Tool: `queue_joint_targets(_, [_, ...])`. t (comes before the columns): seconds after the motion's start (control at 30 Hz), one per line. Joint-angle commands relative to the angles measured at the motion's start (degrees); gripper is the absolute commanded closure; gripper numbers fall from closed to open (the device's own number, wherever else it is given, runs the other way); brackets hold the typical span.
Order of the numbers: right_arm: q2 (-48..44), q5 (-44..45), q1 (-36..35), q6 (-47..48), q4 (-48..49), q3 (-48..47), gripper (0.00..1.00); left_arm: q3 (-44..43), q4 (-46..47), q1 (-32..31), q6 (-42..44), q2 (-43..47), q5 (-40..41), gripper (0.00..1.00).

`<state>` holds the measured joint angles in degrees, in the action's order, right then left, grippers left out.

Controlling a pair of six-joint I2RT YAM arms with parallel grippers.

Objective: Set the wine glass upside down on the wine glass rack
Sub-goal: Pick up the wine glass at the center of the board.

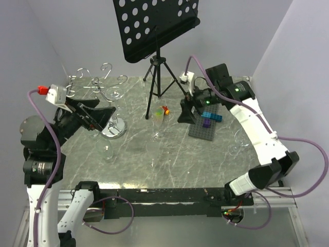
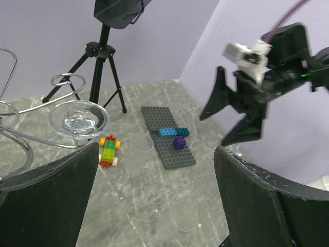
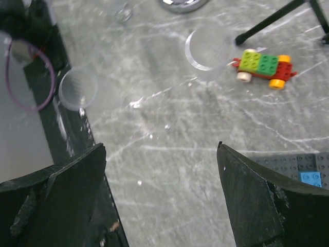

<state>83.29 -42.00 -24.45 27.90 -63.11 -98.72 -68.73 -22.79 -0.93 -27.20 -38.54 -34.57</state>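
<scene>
My left gripper (image 1: 97, 117) stands fully open and holds nothing. Just ahead of it and to its left, a wine glass (image 2: 79, 121) hangs in the wine glass rack (image 1: 116, 129). The glass's foot rests on the wire arms with the stem pointing down, so its long axis is vertical and it is inverted. No finger appears to touch it.

My right gripper (image 1: 187, 110) is also wide open and empty, held above the table (image 1: 154, 170) beside the grey brick plate (image 1: 203, 128). A standing glass (image 1: 157, 122) lies to its left, between the two grippers and nearer the right one. This glass is next to the toy car (image 1: 164, 109), its axis vertical and its bowl up.

In my judgement, the right arm has the shorter reach if this glass is hung next. The glass must be turned end for end, and the rack is on the left arm's side.

The surface is grey marbled stone. Two more glasses stand on it, a front glass (image 1: 108, 152) and a side glass (image 1: 236, 146). A black music stand (image 1: 154, 25) on a tripod occupies the back, and plain pale walls close in around the table.
</scene>
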Motion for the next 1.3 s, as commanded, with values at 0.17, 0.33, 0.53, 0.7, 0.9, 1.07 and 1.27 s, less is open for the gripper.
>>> queue_joint_targets(0.17, [5.21,14.29,-2.79,-21.91,17.67,-4.46,0.05,0.0,1.7,0.23,-3.91,1.45,1.52,0.03])
queue_joint_targets(0.33, [14.52,18.87,-5.51,-26.4,12.85,-14.03,0.11,0.52,1.16,0.14,-5.23,3.12,2.05,0.03])
queue_joint_targets(0.53, [20.59,30.38,-10.44,-23.78,10.99,-15.1,0.25,0.97,1.17,0.23,-5.67,3.3,1.87,0.03])
queue_joint_targets(0.7, [22.97,32.24,-11.5,-22.63,10.56,-14.13,0.35,1.67,1.08,0.14,-5.58,3.56,1.96,0.03])
queue_joint_targets(0.9, [25.52,32.24,-11.85,-22.45,10.11,-14.22,0.48,2.55,1.69,0.14,-5.76,3.65,1.43,0.03])
queue_joint_targets(1.07, [26.93,31.28,-12.2,-21.93,9.15,-14.92,0.55,2.46,1.16,0.14,-5.49,3.83,1.52,0.03])
queue_joint_targets(1.27, [26.75,32.24,-13.17,-20.7,9.23,-13.78,0.7,2.37,1.52,0.22,-5.93,3.92,1.08,0.03])
